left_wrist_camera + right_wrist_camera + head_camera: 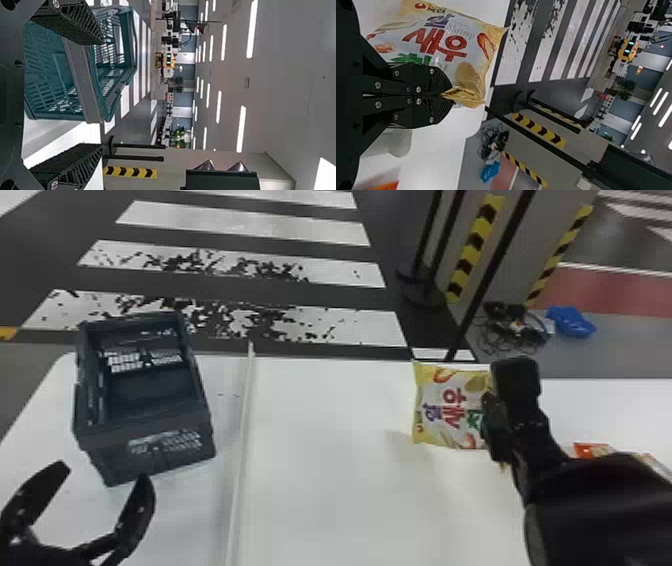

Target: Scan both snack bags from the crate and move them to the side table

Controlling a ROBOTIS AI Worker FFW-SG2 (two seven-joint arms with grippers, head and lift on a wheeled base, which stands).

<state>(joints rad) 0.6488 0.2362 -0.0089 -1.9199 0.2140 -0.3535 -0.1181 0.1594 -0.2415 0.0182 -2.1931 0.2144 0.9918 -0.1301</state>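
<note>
Over desk (pixel 325 490), R pincer (pixel 451 95) grips shrimp-snack bag (pixel 435 43) tight, L pincer (pixel 104 471) wide, empty; prob. transfer step, next: lower & release.

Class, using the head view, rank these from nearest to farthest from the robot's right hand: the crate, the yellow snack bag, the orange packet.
1. Yellow snack bag: nearest, pinched in the right hand.
2. Orange packet: on the robot's right, partly hidden behind the right arm.
3. Crate: farthest, over on the table's left side.
</note>
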